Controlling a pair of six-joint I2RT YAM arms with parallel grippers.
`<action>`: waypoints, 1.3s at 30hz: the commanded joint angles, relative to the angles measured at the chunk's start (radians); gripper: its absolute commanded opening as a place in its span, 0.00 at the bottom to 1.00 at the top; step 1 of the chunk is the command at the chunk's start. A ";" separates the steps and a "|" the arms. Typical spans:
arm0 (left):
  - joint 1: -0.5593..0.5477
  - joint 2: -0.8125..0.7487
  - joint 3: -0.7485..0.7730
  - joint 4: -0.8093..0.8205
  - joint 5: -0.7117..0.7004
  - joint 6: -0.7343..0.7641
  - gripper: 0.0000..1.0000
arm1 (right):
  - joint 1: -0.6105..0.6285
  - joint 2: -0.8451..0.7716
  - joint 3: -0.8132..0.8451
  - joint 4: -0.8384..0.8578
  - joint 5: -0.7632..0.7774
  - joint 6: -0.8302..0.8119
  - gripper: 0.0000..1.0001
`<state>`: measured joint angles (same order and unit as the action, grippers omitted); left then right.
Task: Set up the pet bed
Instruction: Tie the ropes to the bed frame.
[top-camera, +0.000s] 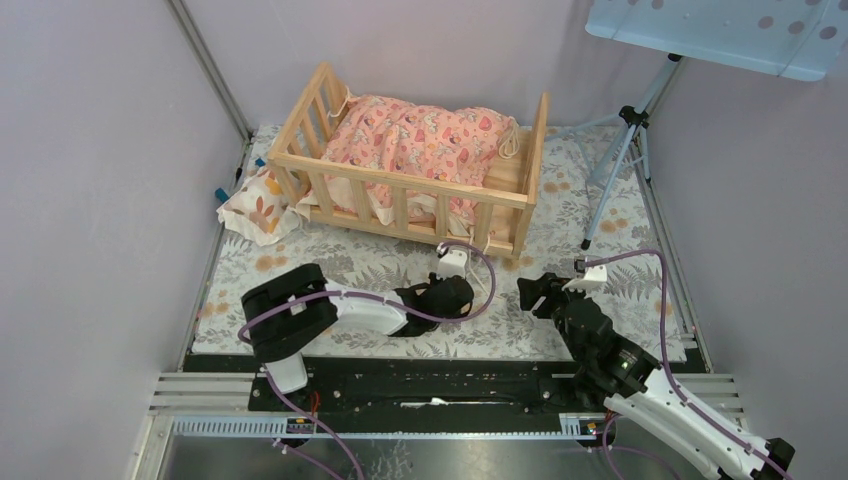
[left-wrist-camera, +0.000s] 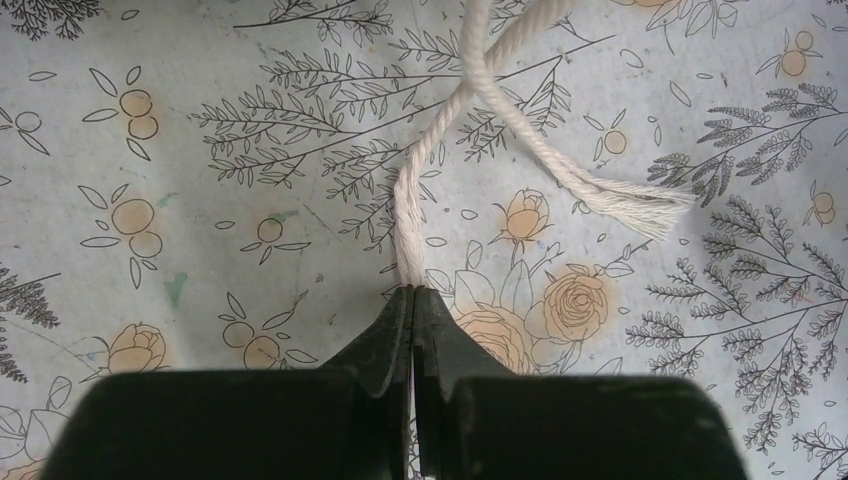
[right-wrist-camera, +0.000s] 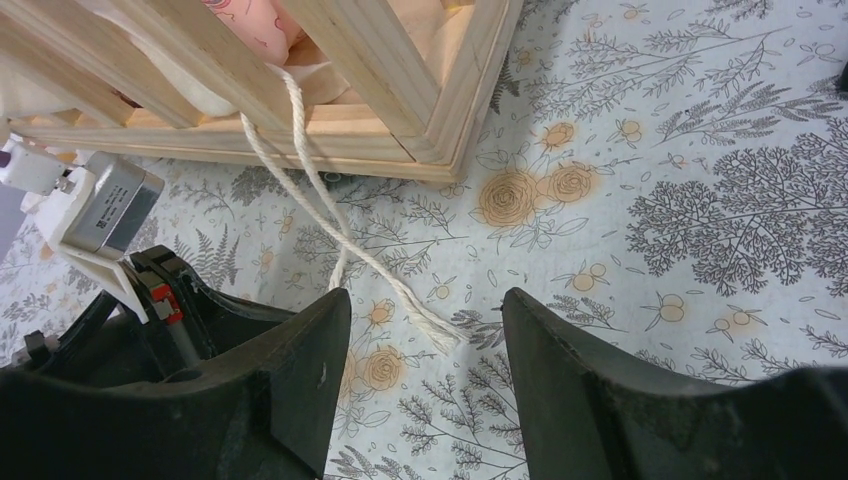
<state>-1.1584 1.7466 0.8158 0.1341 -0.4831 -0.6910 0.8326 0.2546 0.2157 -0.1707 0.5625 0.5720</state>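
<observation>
Bed (top-camera: 400, 178) at the far centre of the mat (top-camera: 620, 250), cushion (top-camera: 415, 135) inside it. The pillow (top-camera: 255, 205) lies outside, against the bed's near left corner. A cord (left-wrist-camera: 405, 230) hangs from the near rail onto the mat. The left gripper (left-wrist-camera: 413, 292), low over the mat just near of the bed's right half, is pressed together on one strand, pinching it at the very fingertips. The other strand ends in a frayed tail (left-wrist-camera: 640, 205) lying free. The right gripper (right-wrist-camera: 425, 310) is spread and holds nothing, poised over the mat near the bed's near right corner, with the frayed tail below its gap.

Hazards, as judged:
- The pinch is only tip-deep, so a sharp tug could let the strand slip out.
- A pull toward the near side could drag or skew the bed, or ruck the mat under it, since nothing steadies the frame.
- The two grippers sit close together; a sideways sweep by either risks contact, or a snag on the free strand.

Room:
- Open mat lies near of the bed, and to the right up to the tripod (top-camera: 615, 170) legs.
- The far and left sides are tight: the walls stand close, and the pillow fills the left gap.
- The mat's near edge meets the arm bases.
</observation>
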 joint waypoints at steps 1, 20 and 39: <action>0.003 -0.037 -0.024 -0.050 0.013 0.043 0.00 | 0.005 -0.024 -0.005 0.098 -0.010 -0.067 0.66; 0.087 -0.264 0.102 -0.265 0.278 0.283 0.00 | 0.005 0.056 -0.075 0.606 -0.564 -0.770 0.77; 0.200 -0.318 0.320 -0.570 0.528 0.474 0.00 | 0.006 0.514 -0.096 0.939 -0.918 -1.148 0.73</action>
<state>-0.9649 1.4528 1.0721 -0.3737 -0.0509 -0.2756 0.8333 0.7036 0.1143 0.5781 -0.2649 -0.4805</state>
